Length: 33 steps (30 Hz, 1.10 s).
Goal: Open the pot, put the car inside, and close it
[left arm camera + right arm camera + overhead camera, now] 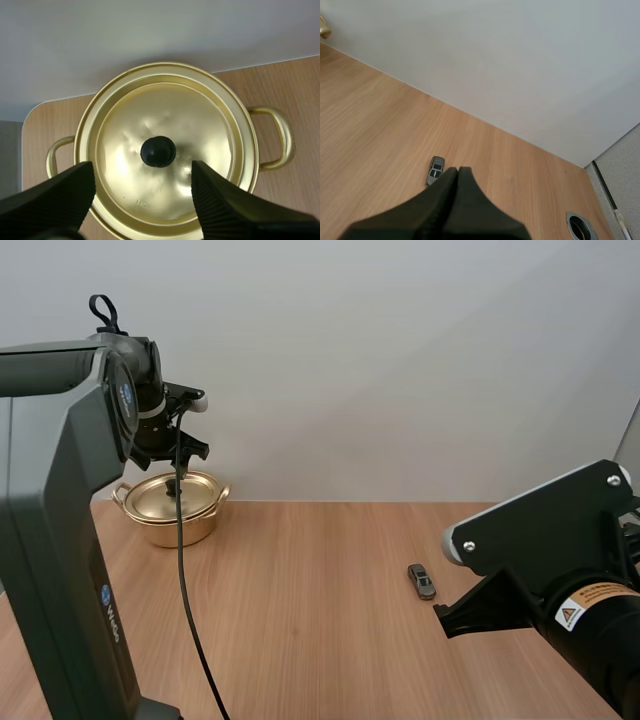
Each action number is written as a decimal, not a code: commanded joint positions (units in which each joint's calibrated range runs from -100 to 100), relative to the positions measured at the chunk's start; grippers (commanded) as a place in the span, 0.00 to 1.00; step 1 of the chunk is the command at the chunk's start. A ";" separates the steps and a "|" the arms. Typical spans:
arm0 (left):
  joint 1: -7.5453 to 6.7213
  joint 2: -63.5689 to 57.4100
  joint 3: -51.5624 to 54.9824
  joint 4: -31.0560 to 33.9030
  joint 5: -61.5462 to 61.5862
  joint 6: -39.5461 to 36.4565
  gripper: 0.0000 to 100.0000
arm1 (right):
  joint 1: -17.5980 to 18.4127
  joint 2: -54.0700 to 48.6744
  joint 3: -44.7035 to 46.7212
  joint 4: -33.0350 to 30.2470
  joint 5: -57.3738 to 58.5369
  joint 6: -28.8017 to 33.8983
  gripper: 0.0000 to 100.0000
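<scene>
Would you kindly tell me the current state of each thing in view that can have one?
pot: closed, upright on the table
lid: seated on the pot, its knob ungripped
car: on its wheels on the table, outside the pot, not held
left pincer: open, fingers either side of the knob, above the lid
right pincer: shut on nothing, next to the car

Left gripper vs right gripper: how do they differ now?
Left gripper is open above the black knob on the lid; right gripper is shut into one wedge. Left gripper hangs over the pot; right gripper over the table beside the toy car. Both hold nothing.
</scene>
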 commanded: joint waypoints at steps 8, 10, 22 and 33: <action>0.13 4.97 -2.48 -0.43 0.61 1.36 0.91 | -1.24 0.00 0.00 -0.03 -0.06 -0.21 0.00; 0.13 6.07 -3.32 -0.49 0.61 1.55 0.91 | -1.48 0.00 0.00 -0.03 0.08 -0.32 0.00; 0.13 9.44 -3.86 -1.00 -2.28 2.68 0.80 | -2.52 0.00 0.00 -0.03 0.08 -0.40 0.00; 0.13 9.32 -3.86 -1.24 -4.01 2.76 0.00 | -2.62 0.00 0.00 -0.03 0.08 -0.40 0.00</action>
